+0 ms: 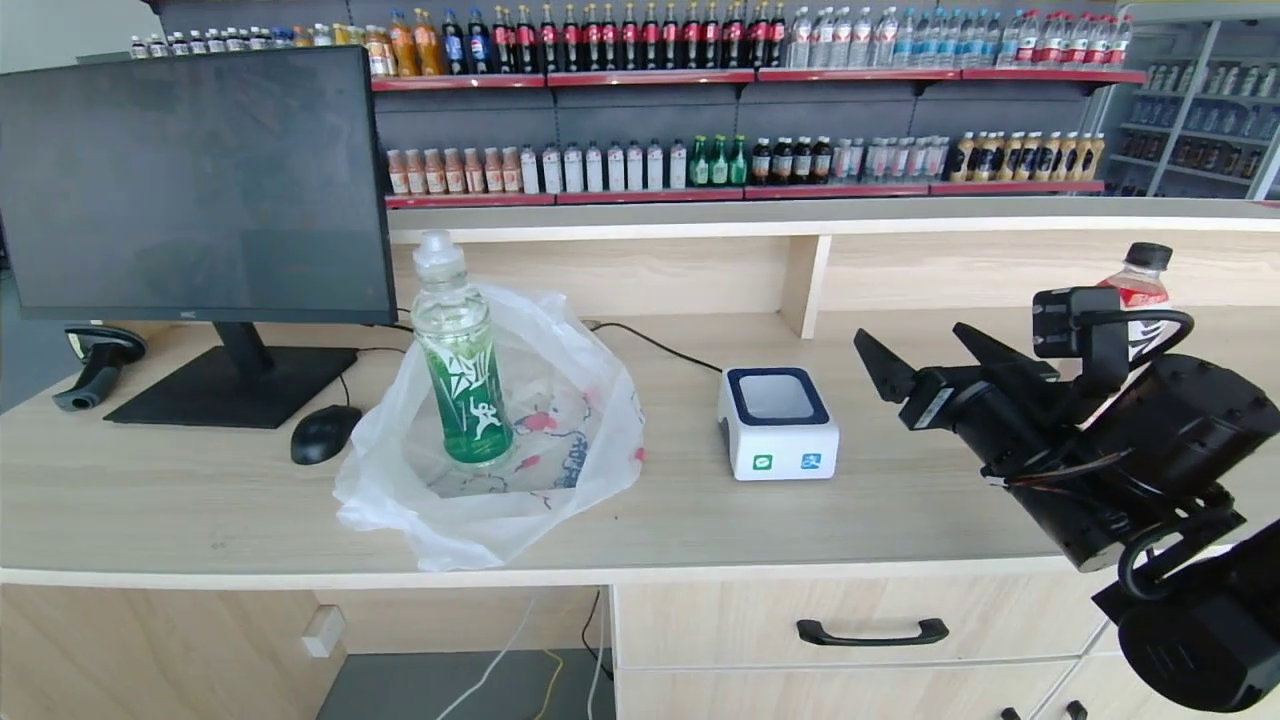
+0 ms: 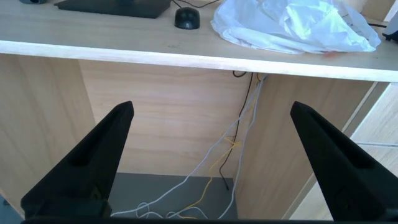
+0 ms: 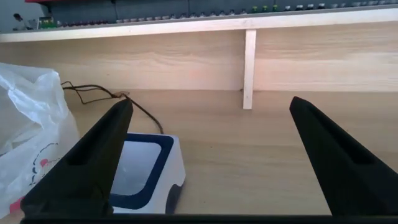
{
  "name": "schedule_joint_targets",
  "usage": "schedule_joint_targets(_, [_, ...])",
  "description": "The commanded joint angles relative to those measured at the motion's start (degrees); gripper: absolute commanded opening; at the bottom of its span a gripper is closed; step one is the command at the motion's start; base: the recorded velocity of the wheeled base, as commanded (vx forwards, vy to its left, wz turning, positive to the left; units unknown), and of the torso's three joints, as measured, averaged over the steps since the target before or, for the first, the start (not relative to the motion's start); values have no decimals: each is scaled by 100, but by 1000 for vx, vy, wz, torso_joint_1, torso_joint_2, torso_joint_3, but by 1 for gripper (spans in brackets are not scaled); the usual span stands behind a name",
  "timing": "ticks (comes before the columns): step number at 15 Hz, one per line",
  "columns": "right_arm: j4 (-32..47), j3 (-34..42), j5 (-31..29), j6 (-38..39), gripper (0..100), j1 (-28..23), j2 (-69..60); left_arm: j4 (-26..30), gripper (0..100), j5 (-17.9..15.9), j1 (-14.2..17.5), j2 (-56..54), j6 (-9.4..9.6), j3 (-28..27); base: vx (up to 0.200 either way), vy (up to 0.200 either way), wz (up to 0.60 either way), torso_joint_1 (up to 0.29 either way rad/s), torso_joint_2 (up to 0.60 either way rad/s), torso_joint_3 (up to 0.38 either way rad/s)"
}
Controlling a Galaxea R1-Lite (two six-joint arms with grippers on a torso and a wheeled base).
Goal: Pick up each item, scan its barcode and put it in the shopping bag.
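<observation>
A green-labelled clear bottle [image 1: 460,360] stands upright inside the white plastic shopping bag [image 1: 575,420] at the middle left of the counter. The white barcode scanner [image 1: 777,422] with a dark-rimmed window sits to the bag's right. A red-labelled bottle [image 1: 1135,290] with a black cap stands at the far right, partly hidden behind my right arm. My right gripper [image 1: 930,352] hangs open and empty above the counter, right of the scanner [image 3: 146,180]. My left gripper [image 2: 211,155] is open and empty below the counter edge, facing the open space under the counter.
A monitor [image 1: 195,185] on its stand, a black mouse [image 1: 323,433] and a handheld scanner [image 1: 95,365] occupy the counter's left. A raised shelf with a vertical divider [image 1: 803,272] runs along the back. Cables [image 2: 233,155] hang under the counter; a drawer [image 1: 870,630] is below right.
</observation>
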Motion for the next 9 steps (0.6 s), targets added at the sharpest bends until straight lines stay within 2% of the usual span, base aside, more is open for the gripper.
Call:
schedule_joint_targets(1, [-6,24,0,2,100,1,-1,1,100,4,-1,6,-4,0,-200,0,0,2,7,2])
schedule_joint_targets(3, [-6,24,0,2,100,1,-1,1,100,4,-1,-2,-4,0,-200,0,0,15,10,-5])
schedule_joint_targets(7, [-6,24,0,2,100,-7,-1,1,100,4,-1,6,-22,0,0,0,0,0,0,0])
schedule_joint_targets(9, [-6,24,0,2,100,-16,-1,1,100,4,-1,6,-22,0,0,-200,0,-5,-5,5])
